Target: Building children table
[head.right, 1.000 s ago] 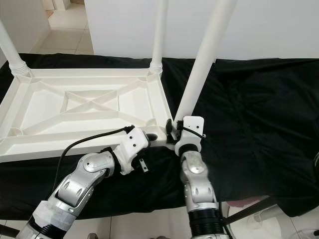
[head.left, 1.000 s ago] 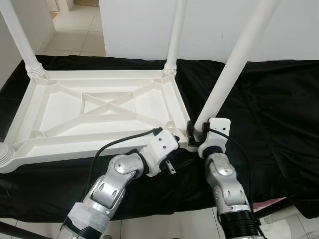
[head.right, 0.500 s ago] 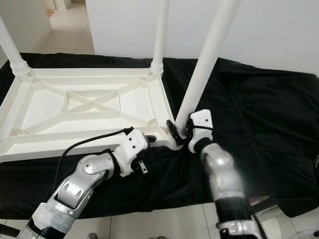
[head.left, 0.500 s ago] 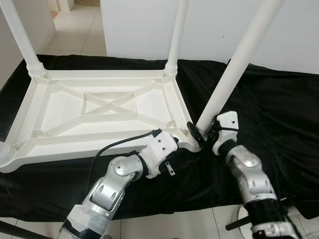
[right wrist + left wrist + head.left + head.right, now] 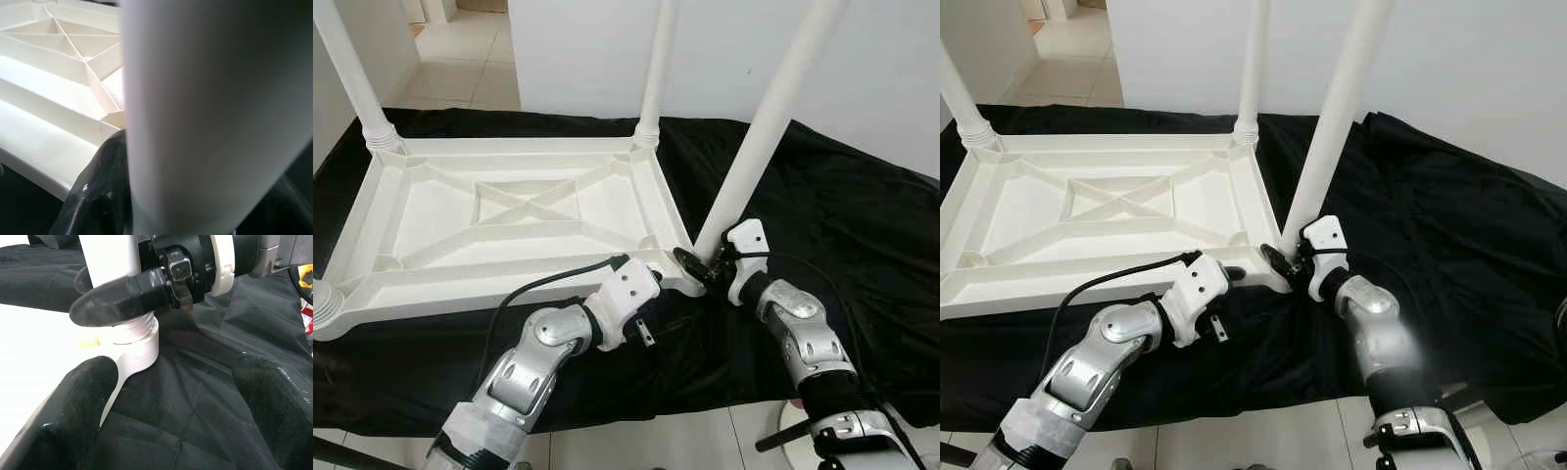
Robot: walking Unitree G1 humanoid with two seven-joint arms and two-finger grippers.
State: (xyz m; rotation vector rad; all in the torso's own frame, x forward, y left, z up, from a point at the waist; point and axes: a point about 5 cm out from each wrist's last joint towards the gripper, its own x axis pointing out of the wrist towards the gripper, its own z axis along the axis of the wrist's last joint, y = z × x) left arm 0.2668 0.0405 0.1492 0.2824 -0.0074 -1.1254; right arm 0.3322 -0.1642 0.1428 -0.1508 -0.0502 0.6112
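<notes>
jaws clamping the near-right leg at its socket

jaws of the right gripper (image 5: 705, 264) are closing around the base of the leaning white leg (image 5: 766, 122), one black finger (image 5: 117, 298) pressing on the leg just above its threaded collar, as the left wrist view is showing. jaws of the left gripper (image 5: 161, 396) are standing apart, its fingers (image 5: 78, 416) spreading over the black cloth (image 5: 862, 225) just beside the corner socket (image 5: 134, 345) of the table, holding nothing. both silver arms are reaching in from the near edge, the left one lying low against the front rim, the right one angling in from the robot's right.

the upside-down white children table (image 5: 509, 211) is lying flat on the black cloth, its ribbed underside with a crossed brace facing up. the held leg is tilting away to the right out of the near-right corner. farther back, the far-right leg (image 5: 656, 69) and the far-left leg (image 5: 352, 73) are standing in their corner sockets, and a ribbed leg base (image 5: 323, 305) is sitting at the near-left corner. beyond the cloth, a white wall (image 5: 724, 49) and a tiled floor (image 5: 460, 54) are showing.
</notes>
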